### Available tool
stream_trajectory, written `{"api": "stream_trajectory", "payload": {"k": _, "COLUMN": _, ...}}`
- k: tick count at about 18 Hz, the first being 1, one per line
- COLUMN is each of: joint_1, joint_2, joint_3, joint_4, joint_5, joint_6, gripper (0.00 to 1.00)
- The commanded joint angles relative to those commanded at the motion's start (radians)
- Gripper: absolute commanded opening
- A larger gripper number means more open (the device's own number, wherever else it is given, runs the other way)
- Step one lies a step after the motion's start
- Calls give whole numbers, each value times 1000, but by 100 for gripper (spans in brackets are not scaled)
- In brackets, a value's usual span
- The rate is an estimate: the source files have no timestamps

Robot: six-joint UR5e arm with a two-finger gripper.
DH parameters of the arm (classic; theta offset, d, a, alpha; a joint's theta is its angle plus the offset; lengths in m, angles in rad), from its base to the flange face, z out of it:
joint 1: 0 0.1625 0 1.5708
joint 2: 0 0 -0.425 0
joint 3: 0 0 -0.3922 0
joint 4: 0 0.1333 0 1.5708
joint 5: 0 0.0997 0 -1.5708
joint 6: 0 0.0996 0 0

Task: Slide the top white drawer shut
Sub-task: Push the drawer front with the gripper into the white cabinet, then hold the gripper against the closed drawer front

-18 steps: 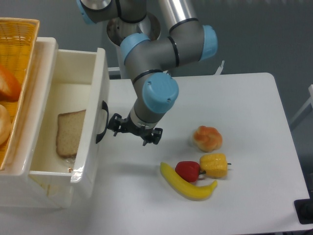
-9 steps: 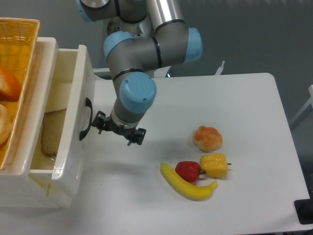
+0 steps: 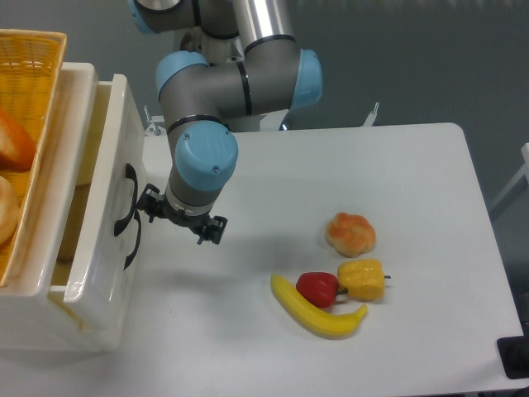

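- Most of the travel is done: the top white drawer [image 3: 106,207] has slid well back into the cabinet [image 3: 70,107] over the last second. A wide open box a moment ago, now only a narrow slot of its interior shows on the far side of the drawer front from my hand. The bread slice that lay in plain view inside is now hidden, or nearly so.
- Drawer front stands just ahead of my gripper [image 3: 180,219], still proud of the cabinet face, so I judge the closing as unfinished, with a short push left.
- My arm has swept toward the cabinet with the drawer. The gripper now sits just beside the black handle [image 3: 128,215], touching or near touching; I cannot tell which from this angle.
- Finger state: spread apart; both fingers show below the wrist body. Nothing seems pinched; I judge this a push rather than a grasp.
- Yellow wicker basket [image 3: 25,124] sits on top of the cabinet, beyond the drawer from my hand, clear of the drawer's path.
- Lower drawer is under the top one, mostly hidden; leaving it alone.
- Behind my hand, well apart on the table [image 3: 413,165]: banana [image 3: 318,318], bread roll [image 3: 351,234], yellow pepper [image 3: 362,279], red pepper [image 3: 317,288]. None has moved. None lies between me and the drawer.
- Nothing visible blocks the last stretch.
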Motion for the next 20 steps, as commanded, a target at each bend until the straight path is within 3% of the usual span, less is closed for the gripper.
{"api": "stream_trajectory", "payload": {"k": 20, "joint_1": -26, "joint_2": 6, "joint_3": 2, "joint_4": 0, "joint_5": 3, "joint_6": 3, "gripper": 100}}
